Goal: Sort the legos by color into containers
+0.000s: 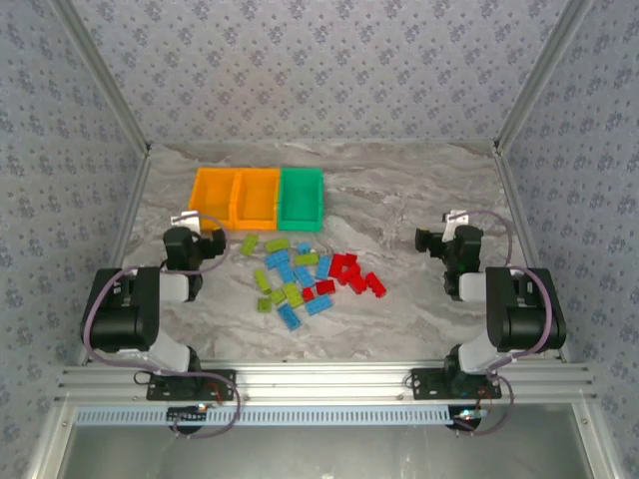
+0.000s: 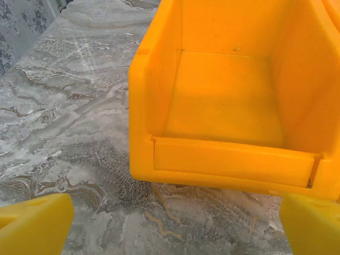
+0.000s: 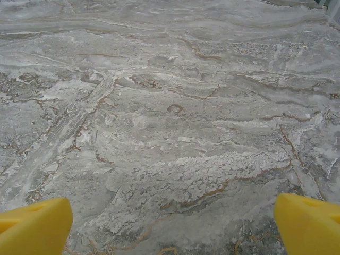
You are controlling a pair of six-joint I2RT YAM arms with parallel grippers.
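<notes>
Red, blue and green plastic bricks (image 1: pixel 305 274) lie mixed mid-tabletop (image 1: pixel 419 190); the orange and green open plastic bins (image 1: pixel 233 198) by its far edge seem empty. Left and right jaws stand spread, ready to pick.

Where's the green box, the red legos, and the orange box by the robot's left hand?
green box (image 1: pixel 301 200): top view, on its bare floor.
red legos (image 1: pixel 343 264): top view, on one brick of the red bunch.
orange box (image 2: pixel 228 101): left wrist view, on its bare inside floor.
</notes>
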